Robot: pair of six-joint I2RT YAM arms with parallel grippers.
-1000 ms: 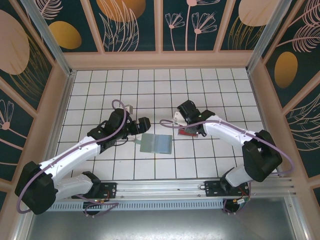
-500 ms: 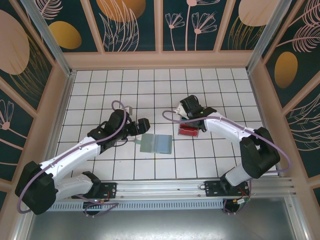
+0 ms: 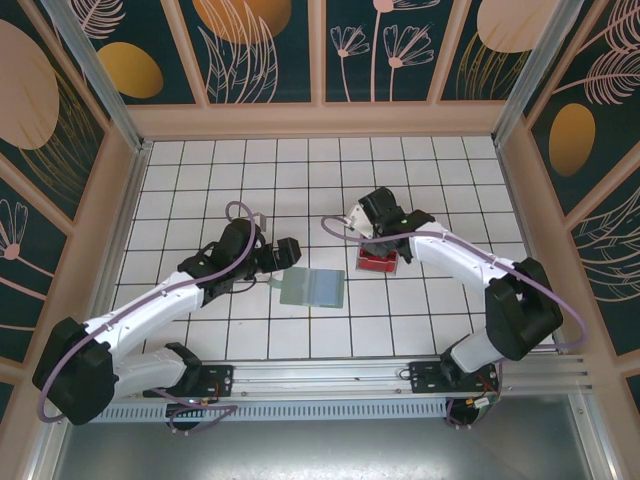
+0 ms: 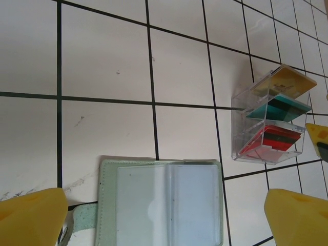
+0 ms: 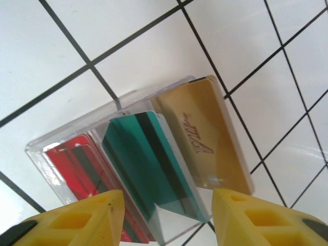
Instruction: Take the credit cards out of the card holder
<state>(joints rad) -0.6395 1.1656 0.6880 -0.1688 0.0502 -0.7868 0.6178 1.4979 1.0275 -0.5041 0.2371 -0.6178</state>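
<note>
The tray (image 5: 38, 154) is clear, shiny plastic. The red card (image 5: 77, 164), teal card (image 5: 148, 159) and gold card (image 5: 210, 133) are smooth, glossy plastic. The card holder (image 4: 161, 205) has a soft, grainy cover and see-through plastic pockets. The table (image 4: 102, 61) is smooth white tile with small scuffs. The right gripper (image 5: 168, 205) has 2 dull yellow plastic fingers (image 5: 77, 220).

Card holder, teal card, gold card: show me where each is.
Card holder (image 4: 192, 200): left wrist view, right inner panel.
Teal card (image 5: 130, 154): right wrist view, its face.
Gold card (image 5: 205, 123): right wrist view, by lettering.
</note>
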